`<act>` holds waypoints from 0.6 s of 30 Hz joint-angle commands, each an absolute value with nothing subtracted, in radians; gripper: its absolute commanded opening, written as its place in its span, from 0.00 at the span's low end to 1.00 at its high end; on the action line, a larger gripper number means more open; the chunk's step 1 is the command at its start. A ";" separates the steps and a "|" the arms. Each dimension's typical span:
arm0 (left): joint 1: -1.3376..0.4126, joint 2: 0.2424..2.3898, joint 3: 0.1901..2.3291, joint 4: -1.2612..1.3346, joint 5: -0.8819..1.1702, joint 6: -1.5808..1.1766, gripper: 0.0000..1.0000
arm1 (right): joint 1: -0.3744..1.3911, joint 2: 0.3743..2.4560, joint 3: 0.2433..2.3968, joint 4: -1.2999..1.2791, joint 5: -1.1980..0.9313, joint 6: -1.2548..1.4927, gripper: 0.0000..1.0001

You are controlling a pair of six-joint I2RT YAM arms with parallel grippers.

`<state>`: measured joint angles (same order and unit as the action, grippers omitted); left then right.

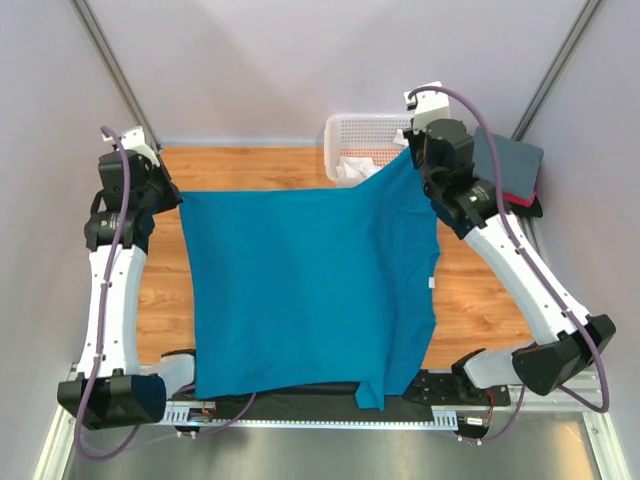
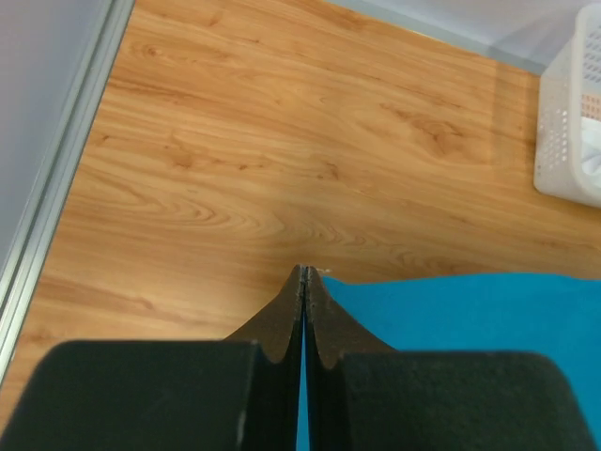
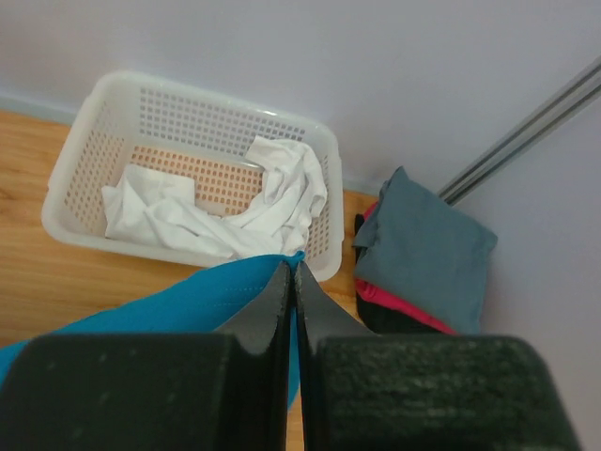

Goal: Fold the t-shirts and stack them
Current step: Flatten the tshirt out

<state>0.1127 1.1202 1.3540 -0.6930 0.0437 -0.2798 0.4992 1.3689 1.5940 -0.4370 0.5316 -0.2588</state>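
A large teal-blue t-shirt [image 1: 305, 290] hangs stretched over the table between both arms, its near end draped past the front edge. My left gripper [image 1: 178, 196] is shut on its far left corner, and the teal cloth [image 2: 470, 319] shows between the jaws in the left wrist view. My right gripper [image 1: 412, 152] is shut on the far right corner, lifted higher, next to the basket. The teal cloth [image 3: 178, 305] runs into the right jaws. A folded pile with a slate-grey t-shirt [image 3: 427, 249] on top of red-pink and black ones lies at the far right. A crumpled white t-shirt [image 3: 216, 211] is in the basket.
A white lattice basket [image 1: 345, 130] stands at the back of the wooden table [image 1: 480, 300], just left of my right gripper. The folded pile [image 1: 508, 165] sits in the far right corner. Grey walls with metal rails close in the sides.
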 commanded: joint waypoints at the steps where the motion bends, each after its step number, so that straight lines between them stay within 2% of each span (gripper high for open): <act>1: 0.112 1.158 1.316 -0.451 0.041 -0.236 0.00 | 0.476 1.356 1.495 -0.155 0.525 -0.243 0.00; 7: 0.113 1.376 1.341 -0.397 0.008 -0.213 0.00 | 0.407 1.525 1.466 -0.072 0.463 -0.176 0.00; 13: 0.113 1.550 1.385 -0.319 -0.044 -0.169 0.00 | 0.370 1.687 1.538 -0.020 0.428 -0.187 0.00; 18: 0.110 1.666 1.479 -0.301 -0.006 -0.144 0.00 | 0.357 1.784 1.620 0.023 0.396 -0.180 0.00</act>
<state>0.1123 1.6459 1.3914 -0.3832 -0.0113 -0.1898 0.3637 1.7737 1.5234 -0.0986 0.4252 -0.2058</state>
